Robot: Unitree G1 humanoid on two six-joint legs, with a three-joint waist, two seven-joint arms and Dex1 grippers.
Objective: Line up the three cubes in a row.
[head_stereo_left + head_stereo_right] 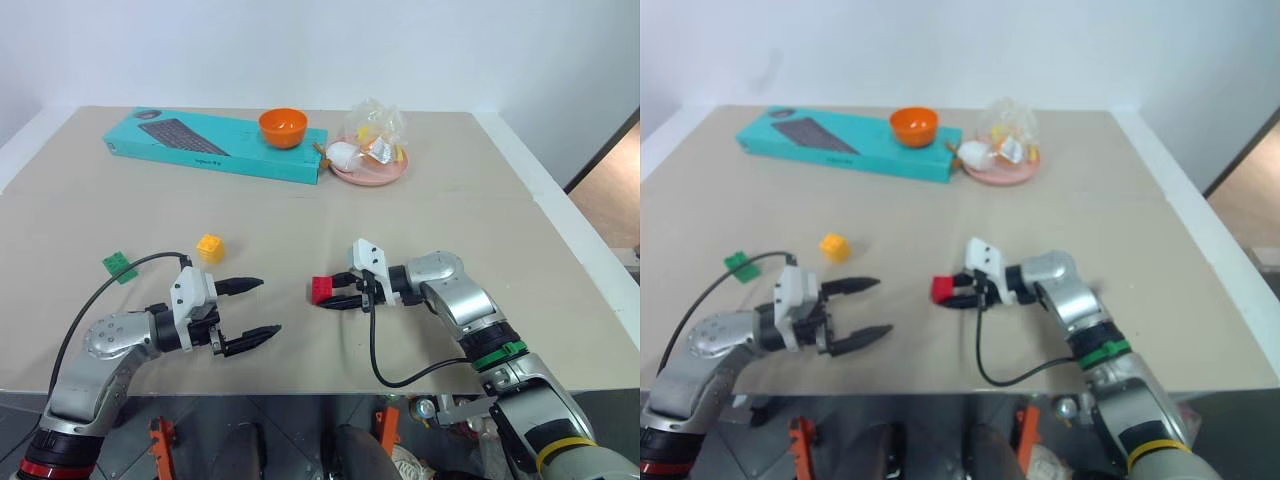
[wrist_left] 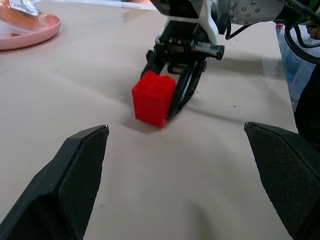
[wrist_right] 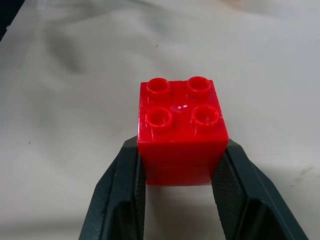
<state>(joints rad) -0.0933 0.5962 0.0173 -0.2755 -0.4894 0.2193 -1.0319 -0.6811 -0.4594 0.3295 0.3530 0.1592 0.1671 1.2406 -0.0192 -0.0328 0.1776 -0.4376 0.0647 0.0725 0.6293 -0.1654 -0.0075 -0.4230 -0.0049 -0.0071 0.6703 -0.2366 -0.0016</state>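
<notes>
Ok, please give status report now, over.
Right gripper shut on red cube, at table. Left gripper open, empty. Yellow cube, green cube apart. Nothing in the way.

Three cubes: one red cube point(image 1: 321, 289), one yellow cube point(image 1: 209, 246), one green cube point(image 1: 119, 266). One orange bowl point(image 1: 282, 127), one teal keyboard box point(image 1: 190, 142), one pink plate point(image 1: 383, 172).

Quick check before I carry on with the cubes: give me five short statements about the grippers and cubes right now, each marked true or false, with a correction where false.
1. The right gripper is shut on the red cube. True.
2. The left gripper holds the yellow cube. False: it is open and holds nothing; the yellow cube sits on the table.
3. The green cube lies to the robot's left of the yellow cube. True.
4. The three cubes already touch in a row. False: they are apart.
5. The orange bowl holds a cube. False: no cube is in it.
</notes>
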